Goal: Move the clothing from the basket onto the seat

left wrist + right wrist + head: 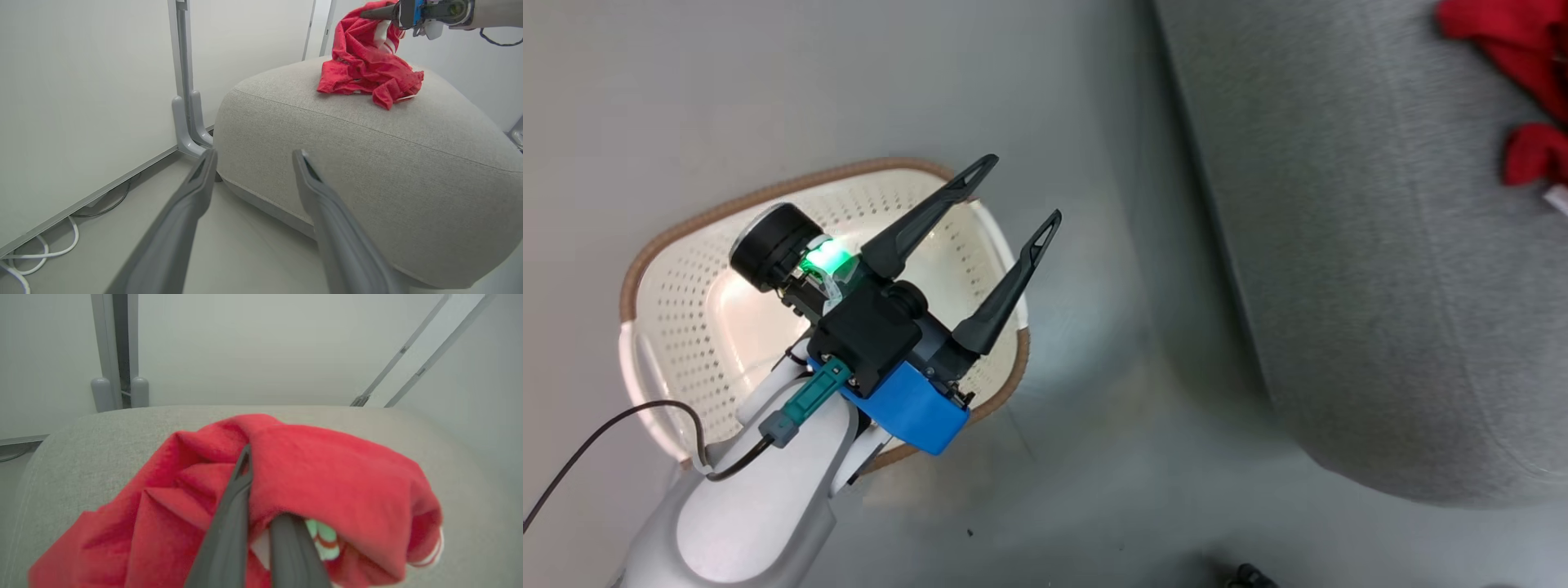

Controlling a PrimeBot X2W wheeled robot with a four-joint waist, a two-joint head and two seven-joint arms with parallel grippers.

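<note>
The cream perforated basket [678, 310] stands on the floor with no clothing inside that I can see. My left gripper [1022, 188] hovers over its right half, open and holding nothing; its fingers [196, 192] point toward the grey sofa [367, 163]. Red clothing [363, 65] lies bunched on top of the sofa [1380, 286], white striped trim showing; it also reaches the top right corner [1519, 49]. My right gripper [382, 14] is shut on a fold of this clothing [327, 465], lifting it slightly, and the cloth drapes over one of its fingers [229, 522]. No number 23 is visible.
A white wall panel with a grey upright post [186, 81] stands beside the sofa. White cables [41, 249] lie on the floor along the wall base. A small dark object [1245, 576] sits at the bottom edge. Grey floor separates basket and sofa.
</note>
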